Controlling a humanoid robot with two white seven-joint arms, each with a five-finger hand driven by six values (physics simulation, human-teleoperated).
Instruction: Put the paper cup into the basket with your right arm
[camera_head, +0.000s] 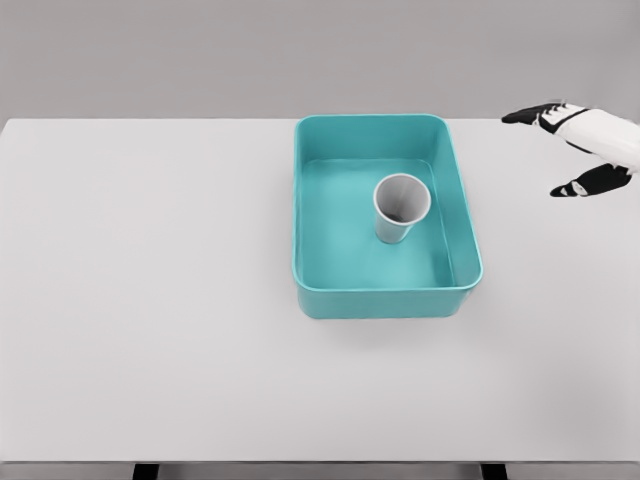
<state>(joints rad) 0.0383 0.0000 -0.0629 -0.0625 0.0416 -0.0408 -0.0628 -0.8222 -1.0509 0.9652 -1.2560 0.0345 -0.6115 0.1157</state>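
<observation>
A grey paper cup (402, 207) stands upright inside a teal basket (384, 299), right of the basket's middle. The right hand (577, 150) hovers well apart from it, at the picture's right edge, fingers spread and holding nothing. The tabletop (150, 300) is plain, smooth white against a grey wall. The basket is rectangular with rounded corners, seemingly plastic; the cup tapers downward.

Grey paper cup (402, 206): upright, open-topped, set inside rectangular teal plastic basket (385, 290), right of centre.
</observation>
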